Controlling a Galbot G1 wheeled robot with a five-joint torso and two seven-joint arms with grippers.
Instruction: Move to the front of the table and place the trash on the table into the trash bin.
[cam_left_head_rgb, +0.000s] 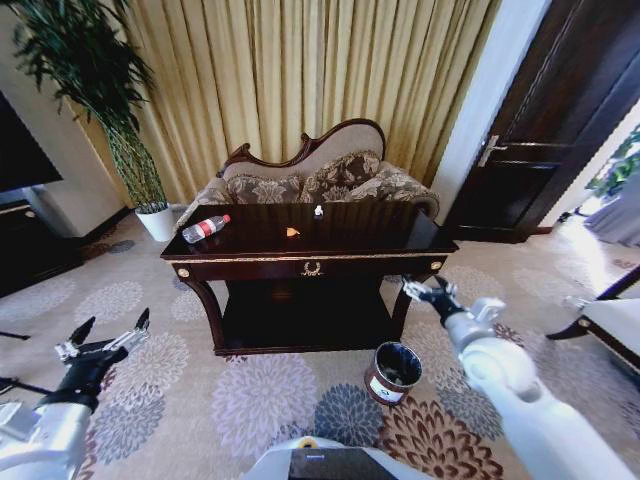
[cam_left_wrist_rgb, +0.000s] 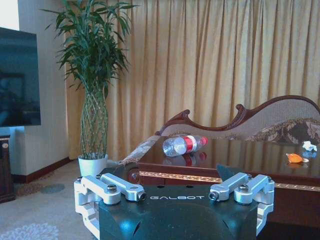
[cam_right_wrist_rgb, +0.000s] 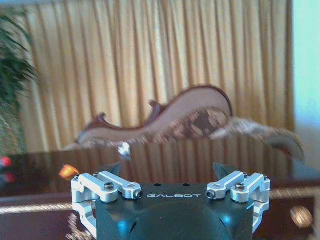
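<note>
At centre frame, the surface (cam_left_head_rgb: 400, 240) carries bottle (cam_left_head_rgb: 206, 228), orange scrap (cam_left_head_rgb: 292, 232) and white piece (cam_left_head_rgb: 318, 211); bin (cam_left_head_rgb: 393, 372) below right. Left gripper (cam_left_head_rgb: 108, 335) and right gripper (cam_left_head_rgb: 428, 290): fingers spread, empty. Approach apparently complete; first grasp pending.

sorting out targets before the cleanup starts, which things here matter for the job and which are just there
For the job:
table
bottle
orange scrap
white piece
trash bin
left pincer, open, held low
right pincer, open, near the table's corner

Just there:
sofa
plant pot
curtain
door
</note>
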